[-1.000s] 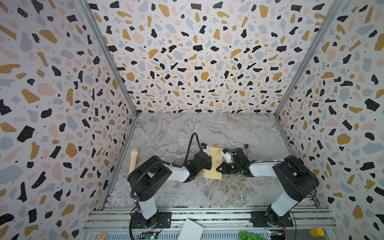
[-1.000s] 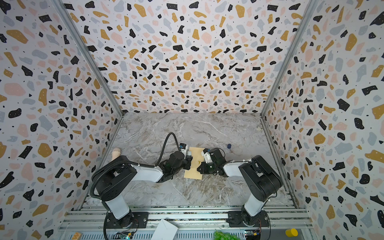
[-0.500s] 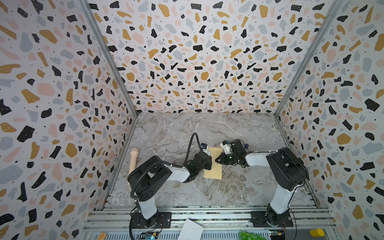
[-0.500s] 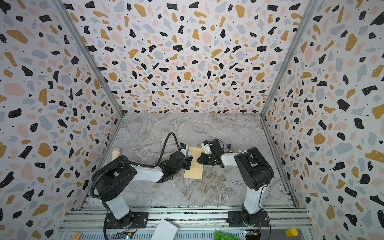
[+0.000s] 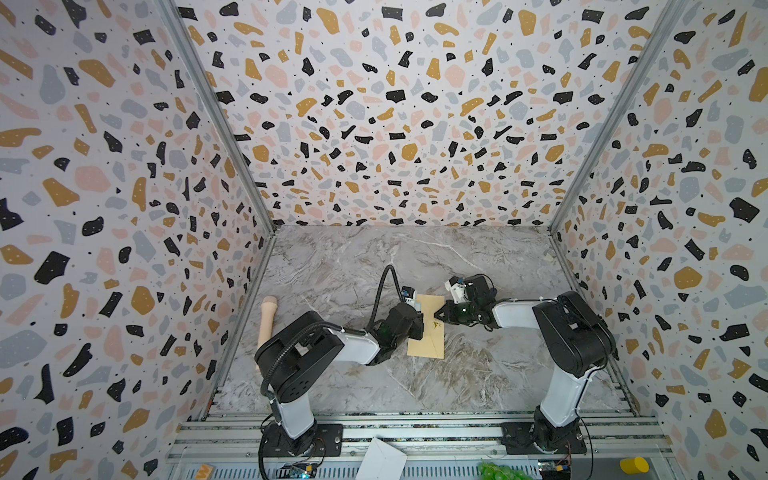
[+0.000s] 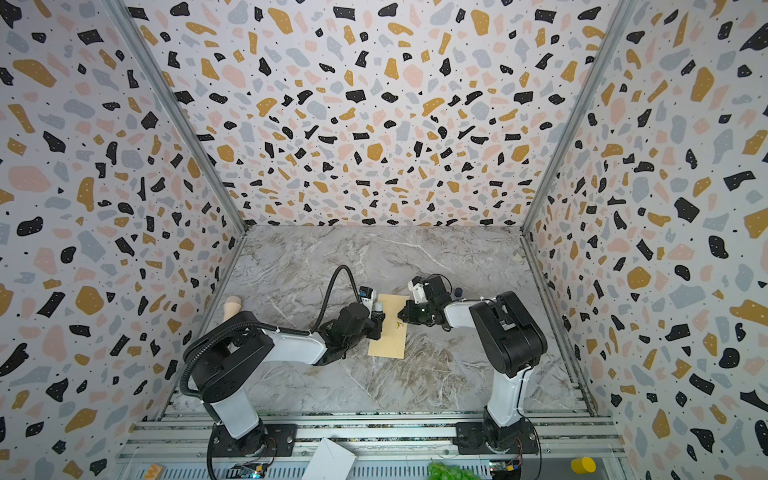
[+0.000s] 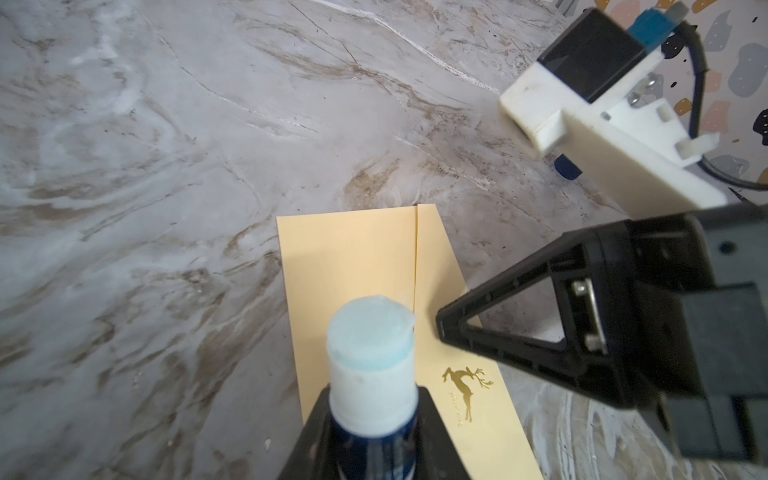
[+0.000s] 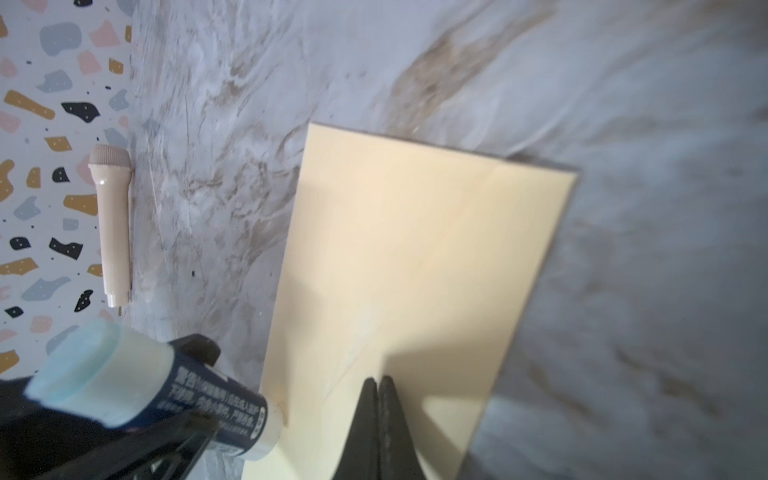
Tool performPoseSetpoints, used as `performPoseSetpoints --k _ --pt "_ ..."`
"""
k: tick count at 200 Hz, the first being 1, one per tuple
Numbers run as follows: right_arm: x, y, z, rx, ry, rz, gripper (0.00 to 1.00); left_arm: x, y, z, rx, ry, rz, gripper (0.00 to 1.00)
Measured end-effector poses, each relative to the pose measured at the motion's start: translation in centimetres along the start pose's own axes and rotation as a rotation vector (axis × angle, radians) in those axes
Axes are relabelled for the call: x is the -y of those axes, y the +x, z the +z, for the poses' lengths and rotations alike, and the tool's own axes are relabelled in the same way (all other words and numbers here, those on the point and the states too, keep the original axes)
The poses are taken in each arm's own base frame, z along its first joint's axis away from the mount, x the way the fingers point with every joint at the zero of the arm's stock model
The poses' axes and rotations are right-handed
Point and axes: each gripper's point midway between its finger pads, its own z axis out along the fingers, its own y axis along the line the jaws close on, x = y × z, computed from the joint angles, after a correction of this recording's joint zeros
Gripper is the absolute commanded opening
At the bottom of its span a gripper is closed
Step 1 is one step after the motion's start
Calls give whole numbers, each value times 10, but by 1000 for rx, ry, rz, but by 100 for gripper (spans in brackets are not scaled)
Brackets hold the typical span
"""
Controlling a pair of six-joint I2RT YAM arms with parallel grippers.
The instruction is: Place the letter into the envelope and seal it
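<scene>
Right tool (image 5: 437, 314) has shifted farther along the envelope (image 5: 428, 345) edge; the left arm is unchanged. Left tool (image 7: 372, 449) is clamped on an uncapped glue stick (image 7: 371, 361) over the envelope, which lies flat on the surface (image 5: 374, 270). Right tool, jaws fully together and empty, points at the folded flap near the gold deer mark (image 7: 467, 384). Letter not visible, presumably inserted. Remaining: press the flap sealed.

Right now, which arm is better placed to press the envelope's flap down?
Probably right: the right claw, shut, is over the envelope flap beside the gold deer. The left claw is full, holding the glue stick.
</scene>
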Motion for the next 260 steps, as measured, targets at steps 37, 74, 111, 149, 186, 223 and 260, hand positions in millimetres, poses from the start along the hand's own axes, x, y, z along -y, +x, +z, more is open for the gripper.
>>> performPoseSetpoints --k 37,74,111,149,186,223,260 --pt "-17 29 3 -49 -19 -44 0 0 0 0 0 -1 -1 0" --pt "-13 48 -9 -58 -11 -47 0 0 0 0 0 -2 -4 0" --pt "-8 78 -31 -65 -7 -41 0 0 0 0 -1 -3 -6 0" --pt "-7 85 -36 -73 0 -36 0 0 0 0 -7 -6 -5 0" --pt "-15 75 -43 -42 1 -56 5 0 -3 -12 -35 -10 0 0" --pt "-61 37 -89 150 -76 -188 24 21 -49 -48 65 68 -23 0" --pt "-114 10 -155 404 -180 -339 51 45 -99 -92 194 192 -71 0"
